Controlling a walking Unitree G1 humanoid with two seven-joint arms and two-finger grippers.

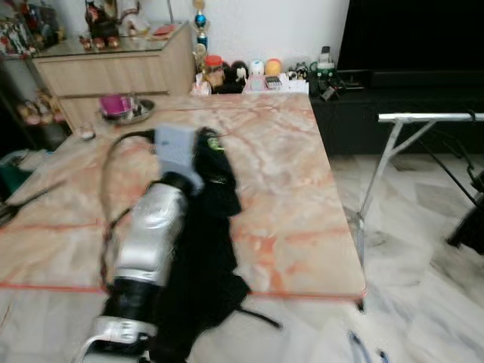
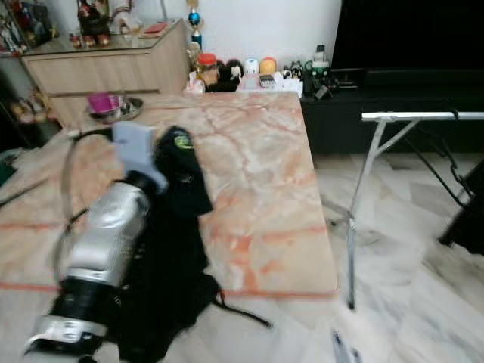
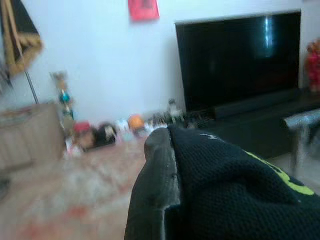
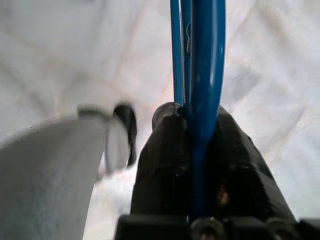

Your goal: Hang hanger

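The right gripper point(image 4: 192, 150) is clamping the blue hanger point(image 4: 200, 75), seemingly light, stiff and slick, at frame centre, while the left gripper point(image 3: 165, 190) is pinching the limp black garment point(image 1: 204, 249).

Left gripper point(image 3: 165, 200): draped in black garment point(image 1: 208, 249), grip hidden. Hanger point(image 4: 200, 75): cut off by frame edge. Shelf trinkets point(image 1: 249, 74): blurred.

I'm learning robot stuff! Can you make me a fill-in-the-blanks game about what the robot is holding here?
1. The left gripper holds a garment coloured ____.
2. The right gripper is shut on a hanger coloured ____.
3. The garment hangs over a marble ____.
4. A metal rack stands on the robot's ____ side.

Missing words: black; blue; table; right
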